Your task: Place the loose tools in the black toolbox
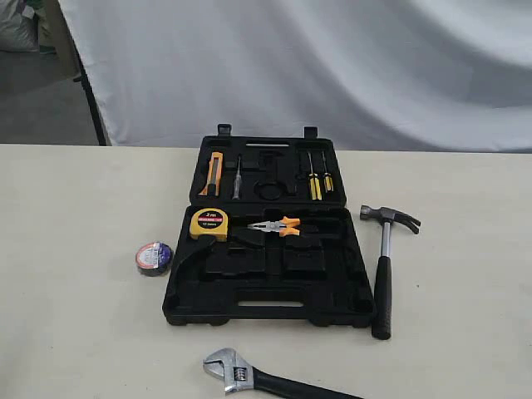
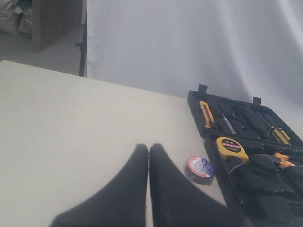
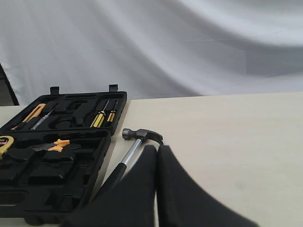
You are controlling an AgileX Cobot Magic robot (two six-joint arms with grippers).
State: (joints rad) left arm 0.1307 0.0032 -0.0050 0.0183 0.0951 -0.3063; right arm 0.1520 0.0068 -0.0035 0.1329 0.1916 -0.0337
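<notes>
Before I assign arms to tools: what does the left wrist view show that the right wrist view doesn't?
Only the left wrist view shows the tape roll, lying beside the toolbox. Only the right wrist view shows the hammer. Both show the open toolbox with the orange-handled pliers and yellow-handled screwdrivers inside.

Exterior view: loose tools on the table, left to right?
tape roll → wrench → hammer. The open toolbox is left out because it spans the middle, overlapping the wrench's stretch.
</notes>
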